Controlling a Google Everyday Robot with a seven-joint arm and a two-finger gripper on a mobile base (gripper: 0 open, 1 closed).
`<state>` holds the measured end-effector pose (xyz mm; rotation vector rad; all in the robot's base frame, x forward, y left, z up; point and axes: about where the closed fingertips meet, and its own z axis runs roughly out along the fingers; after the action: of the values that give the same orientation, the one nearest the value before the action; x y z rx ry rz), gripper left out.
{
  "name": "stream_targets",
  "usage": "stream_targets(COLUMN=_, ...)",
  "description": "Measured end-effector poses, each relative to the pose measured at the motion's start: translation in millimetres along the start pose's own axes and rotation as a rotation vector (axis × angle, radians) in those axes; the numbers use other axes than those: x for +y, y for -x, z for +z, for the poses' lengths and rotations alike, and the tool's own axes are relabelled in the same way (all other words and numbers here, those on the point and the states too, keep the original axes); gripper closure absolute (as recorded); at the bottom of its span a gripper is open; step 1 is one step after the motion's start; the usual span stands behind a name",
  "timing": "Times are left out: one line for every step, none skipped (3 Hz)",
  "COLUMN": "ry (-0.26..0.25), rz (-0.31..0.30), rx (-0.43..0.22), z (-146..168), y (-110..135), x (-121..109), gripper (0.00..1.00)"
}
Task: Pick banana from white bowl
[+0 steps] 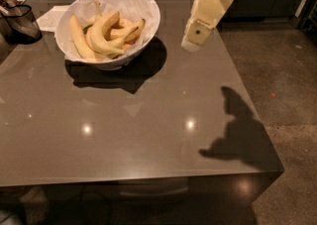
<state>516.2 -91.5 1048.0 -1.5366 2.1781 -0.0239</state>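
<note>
The white bowl (pixel 146 23) with crinkled paper lining stands at the far left of the grey table (pixel 148 135). Several yellow bananas (pixel 101 33) lie in it, curved and piled together. My gripper (pixel 192 43) hangs above the table to the right of the bowl, pointing down, clear of the bowl's rim. It holds nothing that I can see.
A dark mesh holder (pixel 20 21) stands at the far left edge, with a white napkin (pixel 52 18) behind the bowl. The table's right edge drops to a speckled floor (pixel 287 85). The arm's shadow (pixel 237 130) falls on the table's right front.
</note>
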Motion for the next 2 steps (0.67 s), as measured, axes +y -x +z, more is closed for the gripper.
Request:
stream_targets(ry=0.046, rz=-0.014, rx=-0.048, z=9, y=40, x=2, gripper=0.0)
stream_targets(ry=0.088, rz=-0.036, rx=-0.078, z=31, y=86, x=2, gripper=0.0)
